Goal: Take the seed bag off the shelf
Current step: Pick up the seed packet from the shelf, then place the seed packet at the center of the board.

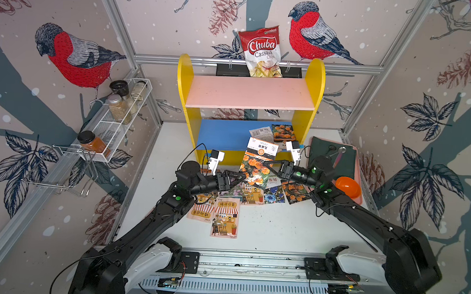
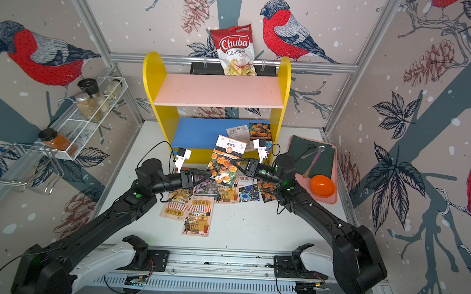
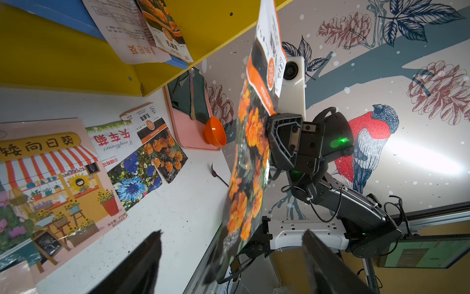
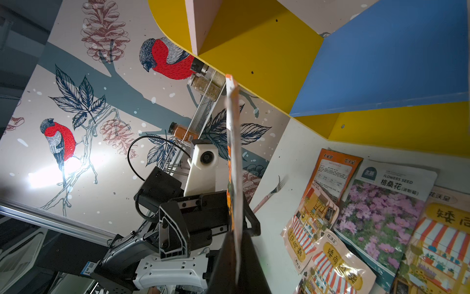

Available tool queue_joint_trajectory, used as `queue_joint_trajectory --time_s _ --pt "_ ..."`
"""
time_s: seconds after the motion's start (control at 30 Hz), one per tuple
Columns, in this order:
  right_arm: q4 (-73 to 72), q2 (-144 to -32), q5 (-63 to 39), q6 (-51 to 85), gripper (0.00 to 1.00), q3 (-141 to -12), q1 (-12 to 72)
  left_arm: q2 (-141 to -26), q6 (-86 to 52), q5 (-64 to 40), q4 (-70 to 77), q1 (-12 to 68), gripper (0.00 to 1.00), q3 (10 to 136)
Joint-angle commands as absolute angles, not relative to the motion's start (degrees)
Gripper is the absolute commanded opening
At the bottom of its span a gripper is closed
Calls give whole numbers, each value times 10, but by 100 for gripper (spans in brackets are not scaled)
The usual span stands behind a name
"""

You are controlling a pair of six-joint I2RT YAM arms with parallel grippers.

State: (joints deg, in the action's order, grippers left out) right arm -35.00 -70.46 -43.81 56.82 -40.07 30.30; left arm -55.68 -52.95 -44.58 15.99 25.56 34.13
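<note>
my right gripper is clamped on the marigold seed bag, clear of the shelf; left gripper gapes wide, maybe brushing its edge.

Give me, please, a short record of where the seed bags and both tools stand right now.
Held: marigold seed bag, upright, off the shelf
Right tool: shut on the marigold seed bag
Left tool: open, jaws either side of the bag
On shelf: two seed bags on the blue board
On table: more seed bags, lying flat
</note>
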Motion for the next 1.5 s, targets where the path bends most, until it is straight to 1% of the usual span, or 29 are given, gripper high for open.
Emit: queue_joint_trajectory --time_s 0.0,0.17,0.37,0.57,0.7,0.93,1.1,1.27,1.47 --pt "-342 -694 -441 552 0 -401 298 -550 -487 -453 124 255 96 360" --pt "-285 -667 -451 525 0 -391 293 -540 -400 -434 1 253 96 417" --pt "-172 -618 -458 469 0 -378 294 -541 -263 -458 -138 253 96 496" --pt "-53 -579 -440 430 0 -365 307 -508 -202 -444 -175 252 96 530" --pt "11 -551 -385 423 0 -346 334 -494 -186 -449 -179 252 96 550" --pt "24 -534 -317 464 0 -292 401 -494 -171 -454 -183 252 94 556" --pt "-12 -544 -284 500 0 -254 447 -484 -163 -426 -177 252 94 559" --pt "-45 -585 -259 515 0 -233 483 -480 -176 -424 -151 253 95 549" --pt "-85 -636 -246 523 0 -228 503 -479 -175 -420 -146 252 94 543"
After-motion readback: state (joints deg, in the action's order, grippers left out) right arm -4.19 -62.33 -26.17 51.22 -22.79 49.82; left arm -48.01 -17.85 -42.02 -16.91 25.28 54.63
